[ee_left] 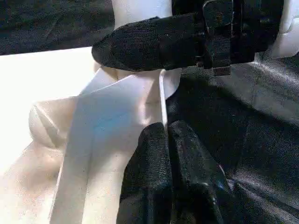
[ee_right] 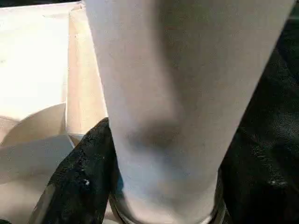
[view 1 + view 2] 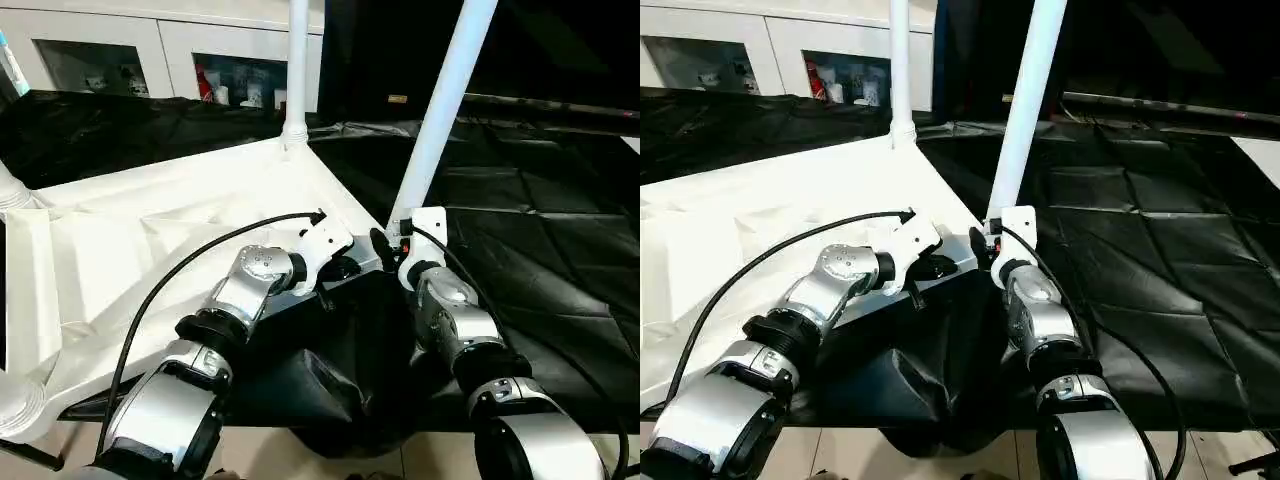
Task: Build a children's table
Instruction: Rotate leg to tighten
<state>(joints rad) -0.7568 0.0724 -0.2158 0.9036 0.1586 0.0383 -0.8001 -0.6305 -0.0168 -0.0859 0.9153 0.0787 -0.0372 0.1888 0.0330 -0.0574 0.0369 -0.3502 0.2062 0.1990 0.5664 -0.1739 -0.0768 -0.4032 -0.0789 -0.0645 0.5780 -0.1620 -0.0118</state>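
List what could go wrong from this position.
The leg held by the right gripper leans away from upright in its corner socket, so it may jam or seat crooked. The left gripper, jaws shut, presses the tabletop rim near the black-draped table's edge; a push could shift it.

I get bright light from above: the white tabletop (image 3: pixel 150 230) glares nearly featureless, while the black-draped surface (image 3: pixel 540 250) swallows detail beyond faint sheen. My right wrist view is soft, the leg (image 2: pixel 177 102) too close to focus.
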